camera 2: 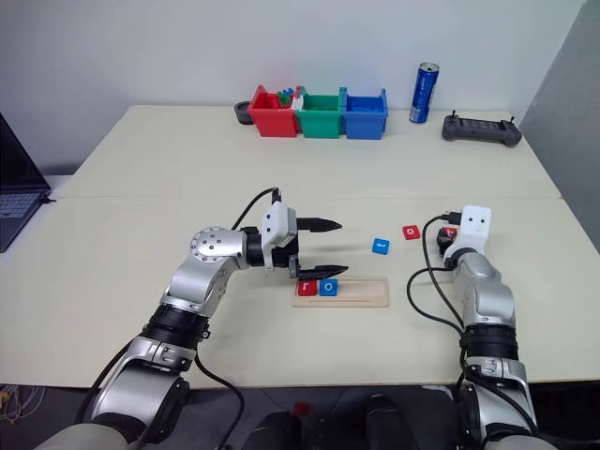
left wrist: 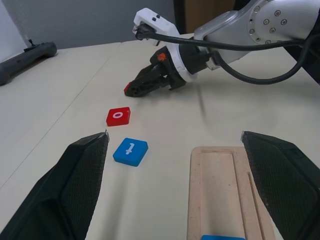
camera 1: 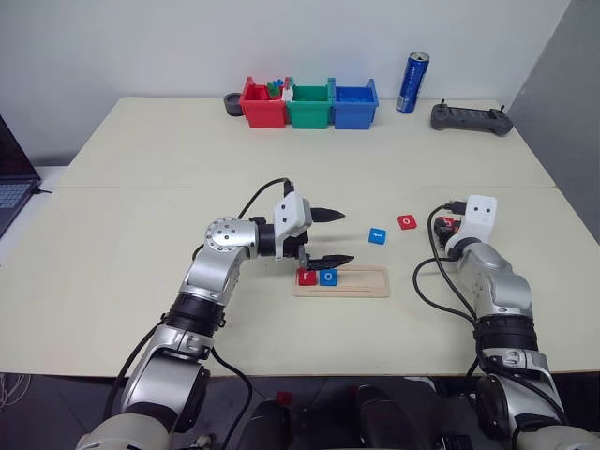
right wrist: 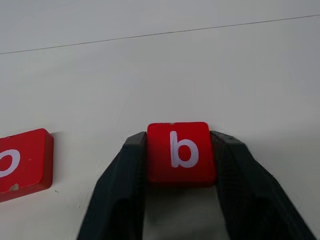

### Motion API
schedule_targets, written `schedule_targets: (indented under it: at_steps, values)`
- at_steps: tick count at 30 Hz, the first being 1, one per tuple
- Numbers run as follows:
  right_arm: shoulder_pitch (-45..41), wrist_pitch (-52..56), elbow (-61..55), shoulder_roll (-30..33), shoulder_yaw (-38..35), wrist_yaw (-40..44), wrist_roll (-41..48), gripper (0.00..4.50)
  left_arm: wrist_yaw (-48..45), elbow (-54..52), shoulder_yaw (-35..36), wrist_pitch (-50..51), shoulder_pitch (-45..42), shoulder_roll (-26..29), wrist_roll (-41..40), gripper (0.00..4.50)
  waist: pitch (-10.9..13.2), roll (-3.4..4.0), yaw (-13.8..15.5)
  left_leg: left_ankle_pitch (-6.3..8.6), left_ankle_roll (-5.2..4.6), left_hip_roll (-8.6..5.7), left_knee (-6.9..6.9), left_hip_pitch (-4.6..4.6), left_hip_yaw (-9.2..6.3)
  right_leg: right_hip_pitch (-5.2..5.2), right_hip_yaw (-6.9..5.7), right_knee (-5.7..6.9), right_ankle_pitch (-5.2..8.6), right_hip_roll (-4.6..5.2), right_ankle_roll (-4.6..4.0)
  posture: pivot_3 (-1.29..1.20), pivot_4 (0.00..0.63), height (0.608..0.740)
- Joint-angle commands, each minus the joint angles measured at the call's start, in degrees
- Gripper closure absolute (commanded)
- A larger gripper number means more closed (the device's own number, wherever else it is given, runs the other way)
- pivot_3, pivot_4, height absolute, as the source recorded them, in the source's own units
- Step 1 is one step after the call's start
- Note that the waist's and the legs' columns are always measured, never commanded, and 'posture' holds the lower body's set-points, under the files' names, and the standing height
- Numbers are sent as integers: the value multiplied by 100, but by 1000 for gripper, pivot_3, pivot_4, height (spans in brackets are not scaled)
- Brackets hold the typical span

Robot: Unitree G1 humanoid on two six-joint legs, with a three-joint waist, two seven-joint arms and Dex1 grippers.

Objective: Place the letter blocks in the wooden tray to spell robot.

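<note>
The wooden tray (camera 1: 361, 284) lies in front of me with a red "r" block (camera 1: 307, 277) and a blue "o" block (camera 1: 327, 277) at its left end. My left gripper (camera 1: 337, 237) hovers open just above those two, pointing right. A blue "t" block (camera 1: 377, 234) and a red "o" block (camera 1: 407, 222) lie on the table behind the tray, toward the right. Further right, my right gripper (right wrist: 181, 140) is shut on the red "b" block (right wrist: 181, 151), its fingers (right wrist: 125, 170) pressing both sides, low at the table.
Red (camera 1: 262, 105), green (camera 1: 310, 105) and blue (camera 1: 355, 105) bins stand at the back of the table. A blue can (camera 1: 412, 82) and a black controller (camera 1: 471, 118) are at the back right. A laptop (camera 1: 11, 183) sits at the far left.
</note>
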State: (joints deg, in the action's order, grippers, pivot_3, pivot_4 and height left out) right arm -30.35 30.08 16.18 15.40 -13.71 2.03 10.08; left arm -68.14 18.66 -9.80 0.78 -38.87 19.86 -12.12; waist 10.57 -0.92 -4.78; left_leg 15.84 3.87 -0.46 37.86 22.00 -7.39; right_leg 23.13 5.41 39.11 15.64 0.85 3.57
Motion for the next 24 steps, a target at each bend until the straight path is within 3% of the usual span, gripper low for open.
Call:
schedule_targets:
  at_steps: [1,7,13,24]
  values:
    - [290,313,-705,57,185,111,-38,3034,22,-49,22,-116,-126,-4,-17,0,0,0,1,0,0,0,0,0,1,0,1,0,0,0,0,0,150,740]
    - [1255,1768,-2971,258,252,301,264,3034,-62,-175,31,-34,-23,58,-99,0,1,2,15,0,0,-3,-2,7,-3,3,-2,-5,0,3,1,0,150,740]
    - [2098,3672,-5236,50,114,130,735,3034,-493,-559,-51,151,208,270,-266,0,2,5,13,0,0,3,-3,8,-8,4,-3,-4,1,-2,1,0,150,740]
    - [2275,4337,-5468,-507,440,-405,376,3034,-607,-498,-90,99,188,298,-220,0,2,4,20,0,0,2,-2,7,-6,2,-3,-7,1,-3,1,0,150,740]
